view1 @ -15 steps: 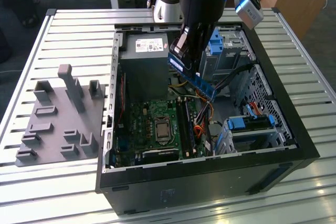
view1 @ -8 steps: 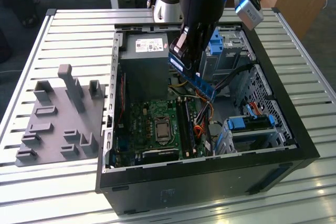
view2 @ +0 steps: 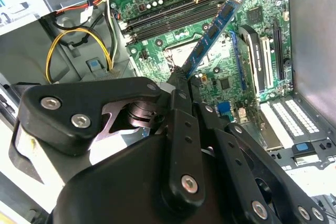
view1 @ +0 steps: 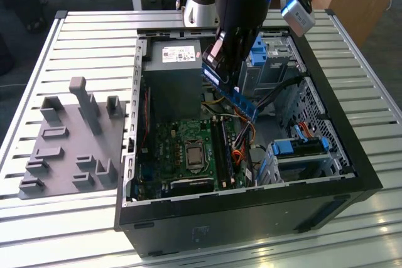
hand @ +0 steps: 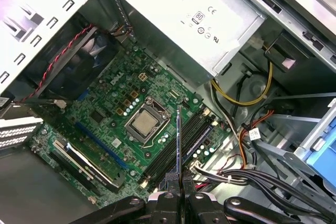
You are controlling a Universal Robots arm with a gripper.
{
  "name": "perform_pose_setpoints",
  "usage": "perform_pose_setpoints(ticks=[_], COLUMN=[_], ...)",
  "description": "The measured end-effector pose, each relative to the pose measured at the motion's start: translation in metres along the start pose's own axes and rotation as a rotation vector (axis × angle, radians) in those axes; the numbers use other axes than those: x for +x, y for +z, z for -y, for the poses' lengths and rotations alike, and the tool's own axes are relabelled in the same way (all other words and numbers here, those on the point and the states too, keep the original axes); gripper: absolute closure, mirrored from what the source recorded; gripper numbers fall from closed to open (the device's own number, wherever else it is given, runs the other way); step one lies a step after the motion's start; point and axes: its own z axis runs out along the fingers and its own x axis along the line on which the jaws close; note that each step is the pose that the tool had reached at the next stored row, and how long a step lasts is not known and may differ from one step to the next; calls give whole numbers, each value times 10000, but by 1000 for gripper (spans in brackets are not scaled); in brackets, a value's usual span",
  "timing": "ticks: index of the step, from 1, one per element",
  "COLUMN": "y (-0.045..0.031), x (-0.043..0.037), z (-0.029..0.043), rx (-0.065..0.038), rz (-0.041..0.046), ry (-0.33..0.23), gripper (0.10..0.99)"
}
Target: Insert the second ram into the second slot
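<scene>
I have the tool (view2: 181, 80) clenched near the middle of the second ram (view2: 212, 30), so about half of the blue stick juts out on each side of the fingers. It hangs in the air inside the open computer case (view1: 251, 218), below the tool and above the motherboard (hand: 105, 114), touching nothing else that I can see. Holding it near the middle, I judge, leaves the contact edge clear to meet a socket. In the exterior view its long axis slopes down and away from the tool, one end lowest. In the first wrist view I see it edge-on as a thin line reaching from the tool tips over the black memory slots (view2: 168, 17), beside the CPU socket (hand: 144, 121). It crosses the slots at an angle rather than lying along them, so it is not seated.
</scene>
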Motion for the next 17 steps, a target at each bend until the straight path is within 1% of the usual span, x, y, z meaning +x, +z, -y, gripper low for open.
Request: perform_pose_setpoints(ticks=[17], y=[0], x=[0], z=[0], rx=[5], rz=[17], ry=[439], gripper=[949])
